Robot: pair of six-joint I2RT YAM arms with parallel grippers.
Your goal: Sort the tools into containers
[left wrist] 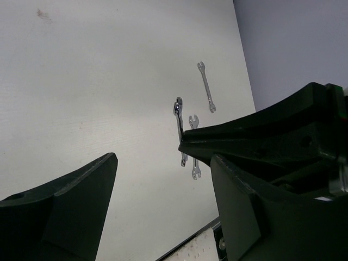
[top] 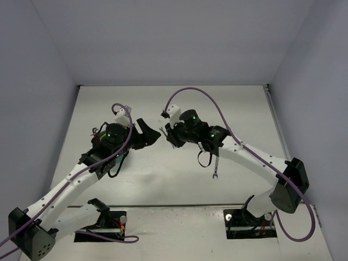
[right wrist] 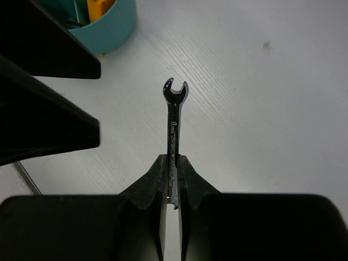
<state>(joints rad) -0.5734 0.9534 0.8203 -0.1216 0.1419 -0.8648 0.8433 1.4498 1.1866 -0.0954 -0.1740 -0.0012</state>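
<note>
Both arms rise from their bases at the near edge of the white table (top: 163, 185) and lean inward, so the two heads almost meet over the middle.

Just left of the right forearm, a slim silver open-ended wrench (top: 216, 166) (left wrist: 206, 87) lies flat on the bare table with nothing touching it. In the left wrist view a shorter silver wrench (left wrist: 194, 122) also lies on the table, nearer the right arm's head and partly hidden behind it.

The right gripper (top: 169, 136) (right wrist: 171, 160) has its jaws pressed together on the shank of a third small silver wrench (right wrist: 174, 117) (left wrist: 178, 122). That wrench is held crosswise to the fingers, an end sticking out on each side. It looks to be above the table, though how high cannot be told.

The left gripper (top: 152, 133) (left wrist: 163, 163) faces it from the other side. Its jaws are spread wide and hold nothing, and the clamped wrench sits just beyond the gap between its dark fingers (left wrist: 65, 217).

Farther off, behind the left gripper as the right wrist camera sees it, the round teal plastic bowl (right wrist: 111, 30) stands on the table. An orange piece (right wrist: 100, 8) shows inside it against the wall. Which compartment it is in cannot be told, since the bowl is cut off by the frame edge. From above, the left wrist hides most of the bowl.
</note>
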